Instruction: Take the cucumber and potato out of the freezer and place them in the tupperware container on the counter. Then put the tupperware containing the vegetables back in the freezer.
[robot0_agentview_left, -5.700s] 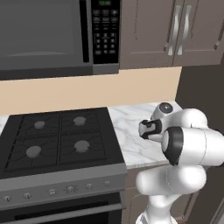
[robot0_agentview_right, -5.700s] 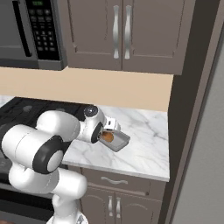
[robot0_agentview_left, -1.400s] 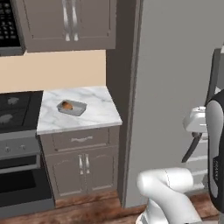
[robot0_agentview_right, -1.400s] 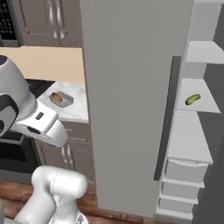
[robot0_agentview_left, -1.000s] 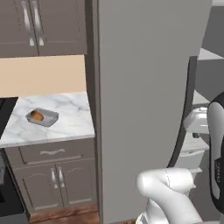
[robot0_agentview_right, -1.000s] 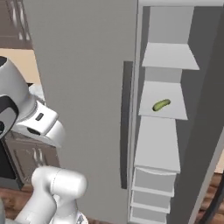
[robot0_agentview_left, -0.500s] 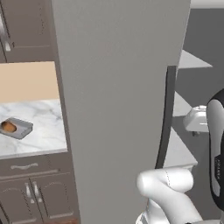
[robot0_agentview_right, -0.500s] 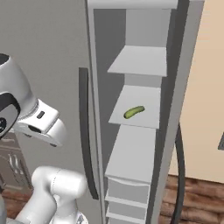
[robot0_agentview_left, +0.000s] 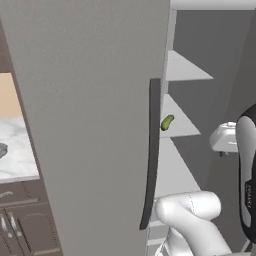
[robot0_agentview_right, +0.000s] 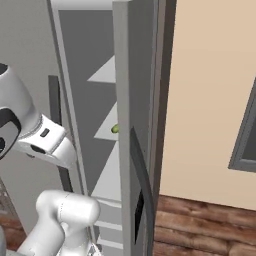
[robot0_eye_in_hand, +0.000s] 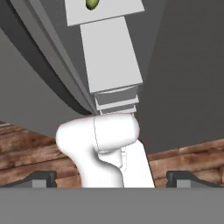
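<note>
**Freezer open, cucumber on a shelf, claw spread**

The freezer (robot0_agentview_left: 95, 125) stands with its door swung out on the right, and the closed grey door beside it has its dark vertical handle (robot0_agentview_left: 150, 150) facing the left base camera. Inside, the cucumber (robot0_agentview_left: 167, 122) lies on 1 of the pale shelves, near that shelf's front edge. From the right base view only a small green bit of it peeks past the door edge. The claw (robot0_eye_in_hand: 111, 177) points toward the shelves with its 2 fingertips (robot0_eye_in_hand: 40, 177) set wide apart, holding nothing. At far left, a strip of the marble surface (robot0_agentview_left: 15, 155) shows above brown cabinets.
</note>
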